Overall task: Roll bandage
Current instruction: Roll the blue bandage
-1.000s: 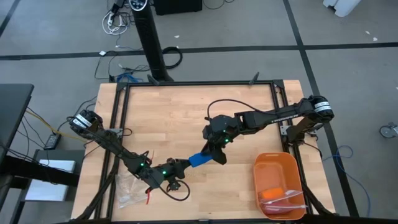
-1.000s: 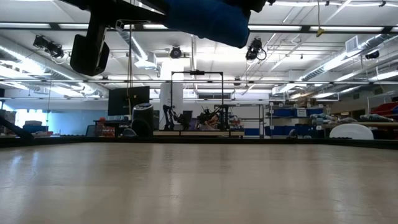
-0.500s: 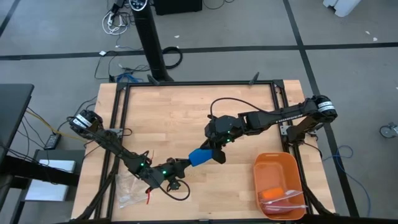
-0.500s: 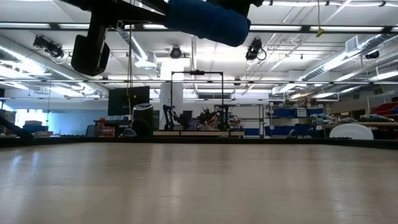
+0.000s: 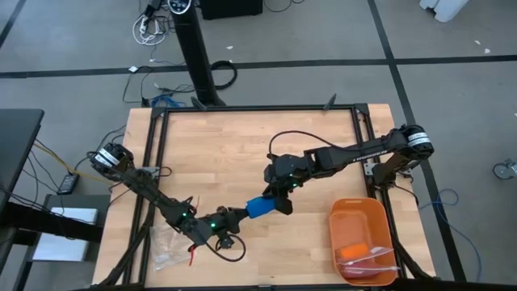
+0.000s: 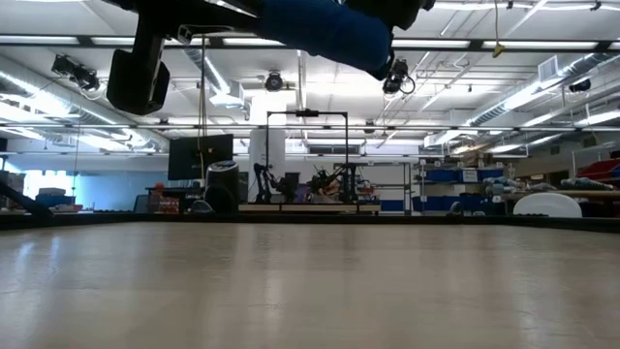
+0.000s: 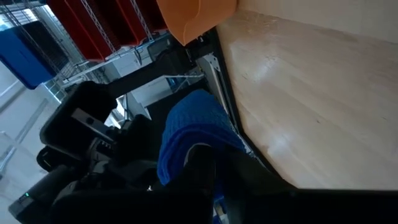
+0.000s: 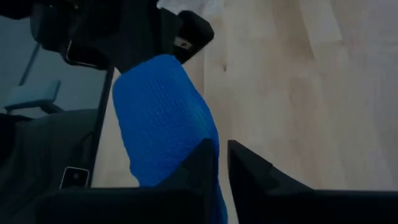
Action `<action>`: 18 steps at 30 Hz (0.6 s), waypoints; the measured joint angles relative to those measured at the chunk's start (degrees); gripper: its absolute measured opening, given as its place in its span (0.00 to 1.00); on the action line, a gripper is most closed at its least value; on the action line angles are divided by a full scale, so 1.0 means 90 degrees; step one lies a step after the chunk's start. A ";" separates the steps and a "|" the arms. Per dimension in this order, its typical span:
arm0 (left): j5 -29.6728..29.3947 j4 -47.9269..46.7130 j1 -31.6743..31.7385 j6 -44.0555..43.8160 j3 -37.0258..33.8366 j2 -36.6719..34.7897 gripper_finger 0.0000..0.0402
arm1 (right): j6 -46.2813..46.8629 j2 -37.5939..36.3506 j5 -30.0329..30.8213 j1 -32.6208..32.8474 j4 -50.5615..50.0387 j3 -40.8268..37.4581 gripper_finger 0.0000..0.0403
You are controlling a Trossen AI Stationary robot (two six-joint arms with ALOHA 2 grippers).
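The bright blue bandage (image 5: 258, 207), a short thick roll, is held in the air between my two grippers over the table's near middle. In the low view the bandage (image 6: 325, 34) sits high above the tabletop. My left gripper (image 5: 241, 214) is shut on its left end and my right gripper (image 5: 279, 202) is slightly open at its right end. The roll also shows in the left wrist view (image 7: 189, 130) and in the right wrist view (image 8: 161, 112). My left gripper holds the bandage's left end (image 7: 186, 146) between its two fingers, coming level from the table's left. The fingers themselves hide the exact place of contact. The roll is lifted clear of the table. My right gripper is at the bandage's right end (image 8: 208, 155) with its two fingers (image 8: 202, 162) slightly apart, slanting down from the table's right and far side. The rest of the roll reaches away from the fingers toward the left gripper, clear of the table.
A clear plastic bag (image 5: 168, 242) lies at the table's near left, beside the left arm. An orange tray (image 5: 355, 204) holding an orange item stands at the near right corner. Bare wood lies across the table's far half.
The bandage has rocked a little between the two grippers, tipping more level and then slanting again. Only my left gripper stays shut on it and it stays clear of the table.
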 joint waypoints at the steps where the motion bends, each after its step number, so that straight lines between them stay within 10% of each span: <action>1: -0.0003 0.0024 0.0000 0.0015 0.0000 0.0001 0.04 | -0.0002 -0.0015 -0.0025 0.0000 0.0008 0.0000 0.15; 18: -0.0083 0.0150 -0.0036 0.0012 0.0010 -0.0004 0.04 | -0.0374 -0.0379 0.0263 -0.0053 0.0054 0.0000 0.47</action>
